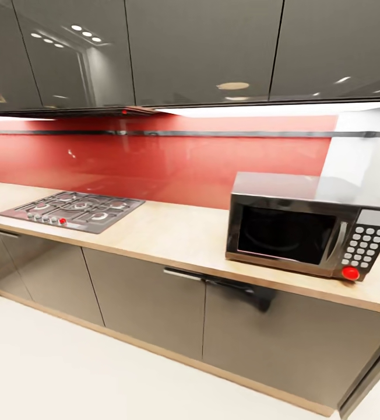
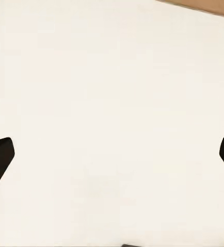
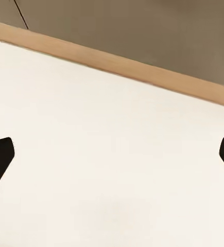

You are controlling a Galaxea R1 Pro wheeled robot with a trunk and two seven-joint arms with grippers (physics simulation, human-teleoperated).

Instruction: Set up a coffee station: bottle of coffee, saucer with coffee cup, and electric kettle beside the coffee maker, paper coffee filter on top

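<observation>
In transit: our left hand (image 2: pixel 112 154) and right hand (image 3: pixel 112 154) hang spread, empty, over pale floor, facing the light wood-look countertop (image 1: pixel 178 233) at mid-frame.

Bright even render, under-cabinet glow on red backsplash (image 1: pixel 155 163), ceiling spots mirrored in glossy cabinets (image 1: pixel 73 52), soft blur

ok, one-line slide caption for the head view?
Wood-look countertop with gas hob and microwave, red backsplash behind.
</observation>
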